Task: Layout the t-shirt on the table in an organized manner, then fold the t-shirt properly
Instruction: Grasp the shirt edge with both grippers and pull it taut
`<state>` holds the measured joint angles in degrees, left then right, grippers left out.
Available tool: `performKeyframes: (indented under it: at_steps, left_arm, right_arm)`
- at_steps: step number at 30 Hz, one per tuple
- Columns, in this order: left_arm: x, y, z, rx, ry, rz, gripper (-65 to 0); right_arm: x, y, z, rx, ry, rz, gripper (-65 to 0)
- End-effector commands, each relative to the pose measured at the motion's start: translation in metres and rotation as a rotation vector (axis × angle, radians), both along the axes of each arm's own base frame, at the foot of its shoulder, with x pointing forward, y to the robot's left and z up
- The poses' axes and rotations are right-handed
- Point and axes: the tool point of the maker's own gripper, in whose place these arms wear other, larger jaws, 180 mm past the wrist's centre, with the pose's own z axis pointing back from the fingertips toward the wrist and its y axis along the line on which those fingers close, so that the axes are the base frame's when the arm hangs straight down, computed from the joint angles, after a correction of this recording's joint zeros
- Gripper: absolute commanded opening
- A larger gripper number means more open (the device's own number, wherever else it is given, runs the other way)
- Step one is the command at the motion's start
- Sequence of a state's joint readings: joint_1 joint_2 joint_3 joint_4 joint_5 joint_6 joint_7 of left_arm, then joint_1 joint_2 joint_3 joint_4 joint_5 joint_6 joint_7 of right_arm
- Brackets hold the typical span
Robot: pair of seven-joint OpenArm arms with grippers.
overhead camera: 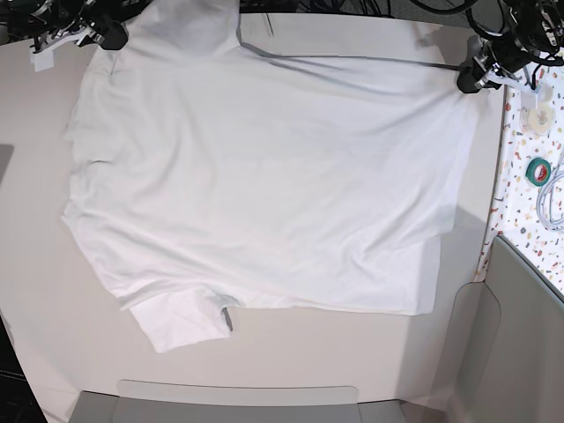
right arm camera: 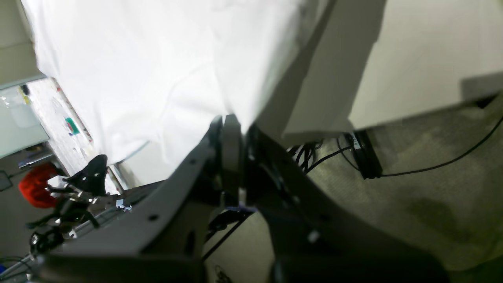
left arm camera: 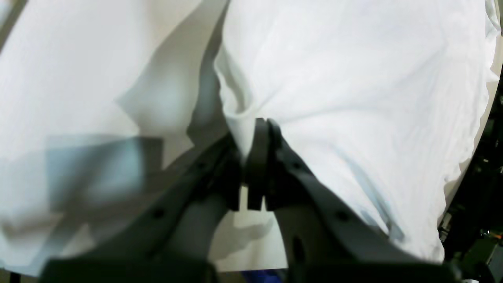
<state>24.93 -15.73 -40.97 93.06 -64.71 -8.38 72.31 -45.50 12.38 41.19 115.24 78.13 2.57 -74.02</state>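
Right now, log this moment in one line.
stage: spreading | t-shirt: partly on table, far edge held up | left gripper: pinching shirt | right gripper: pinching shirt

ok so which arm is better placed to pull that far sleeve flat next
Right, probably. The right hand is shut on the t-shirt just beside the far sleeve. The left hand grips the opposite far corner, a whole shirt length away.

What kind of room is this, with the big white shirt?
Probably a robot lab or workshop, not a home. A white t-shirt lies partly on a big plain table, tape rolls sit on a speckled side strip, and loose cables run over the carpet below.
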Motion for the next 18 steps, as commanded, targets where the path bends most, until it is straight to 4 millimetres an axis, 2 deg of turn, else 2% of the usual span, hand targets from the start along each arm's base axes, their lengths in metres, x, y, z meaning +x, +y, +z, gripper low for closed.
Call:
performKeyframes:
  at_steps: [1,6,10,13,16,18]
  left_arm:
    - [0.002,0.006,0.008,0.023,-0.018,-0.006,-65.0]
    - [0.004,0.006,0.010,0.028,-0.024,-0.010,-65.0]
    - [0.018,-0.003,0.031,0.075,-0.087,-0.061,-65.0]
    - [0.036,-0.008,0.047,0.094,-0.149,-0.086,-65.0]
    - [0.054,-0.008,0.056,0.097,-0.195,-0.085,-65.0]
    - [0.064,-0.015,0.059,0.091,-0.215,-0.110,-65.0]
  right_arm:
    - [0.002,-0.002,0.007,-0.008,-0.020,0.009,-65.0]
    - [0.007,0.000,0.009,-0.001,-0.038,0.007,-65.0]
    - [0.025,0.000,0.015,0.001,-0.093,0.009,-65.0]
    - [0.042,0.002,0.023,-0.002,-0.151,0.016,-65.0]
    - [0.063,0.011,0.029,0.015,-0.212,0.040,-65.0]
    - [0.081,0.019,0.035,0.027,-0.260,0.062,-65.0]
